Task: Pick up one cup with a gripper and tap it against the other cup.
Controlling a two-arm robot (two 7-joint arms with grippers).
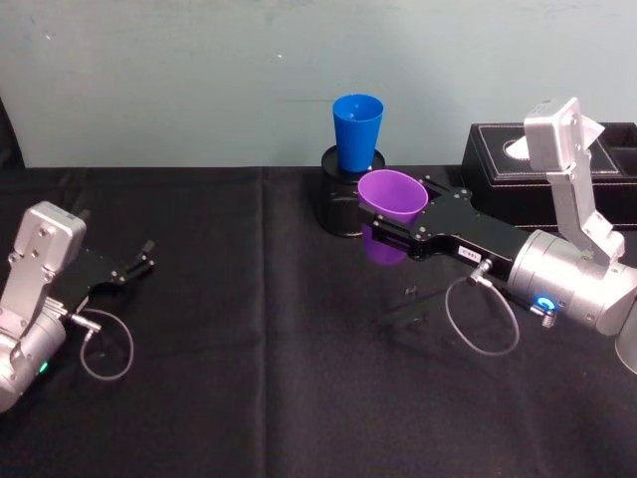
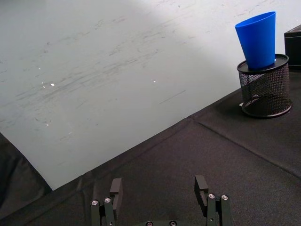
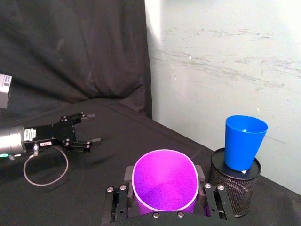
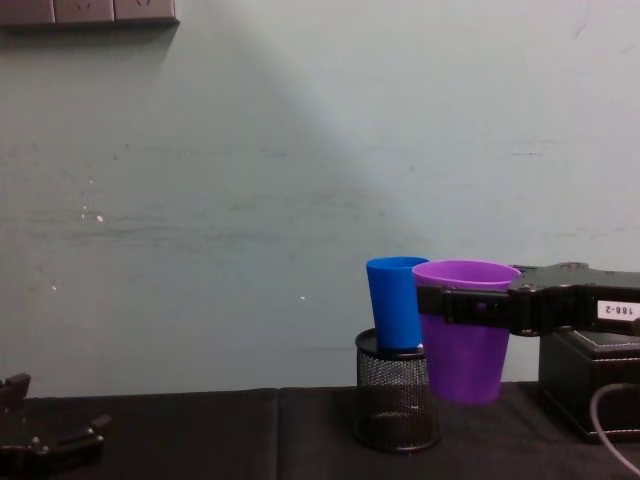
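The right gripper is clamped around the purple cup, holding it off the table just beside the blue cup, which sits upright on top of a mesh holder. The left gripper rests with fingers parted, well apart. Too firm a tap could knock the perched blue cup off or topple the holder.

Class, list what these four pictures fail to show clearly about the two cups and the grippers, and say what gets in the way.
Chest view: whether the purple cup touches the blue cup; their edges overlap.
Head view: the blue cup's underside, resting on the mesh holder.
Right wrist view: the purple cup's bottom, behind the right gripper and the picture's edge.
Chest view: the left gripper, cut off at the lower corner.
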